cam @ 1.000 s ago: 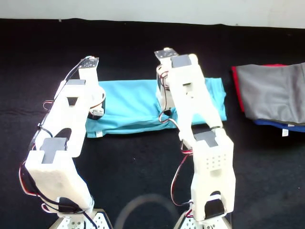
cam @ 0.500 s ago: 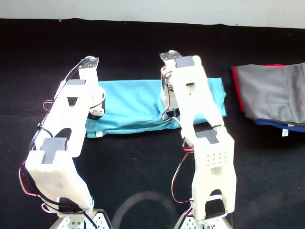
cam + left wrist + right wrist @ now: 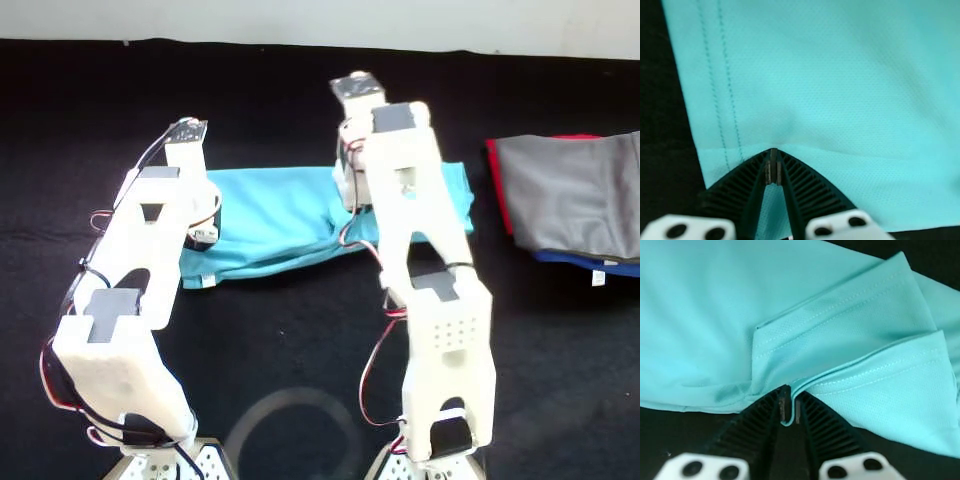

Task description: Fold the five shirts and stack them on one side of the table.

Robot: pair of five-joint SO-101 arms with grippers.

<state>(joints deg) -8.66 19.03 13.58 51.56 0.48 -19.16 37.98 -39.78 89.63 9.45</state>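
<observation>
Since the earlier frames, the right arm has shifted toward the far edge, dragging the near hem of the turquoise shirt at the middle of the worktop. Both the right pincer and the left pincer are closed on shirt fabric. Risk: a one-sided pull skews the fold; the right's shallow bite on layered hems may slip

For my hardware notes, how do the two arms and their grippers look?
Left arm and right arm: white blocky plastic, grey patches, red and black cables. Left gripper and right gripper: black ribbed fingers on white mounts with holes.
</observation>
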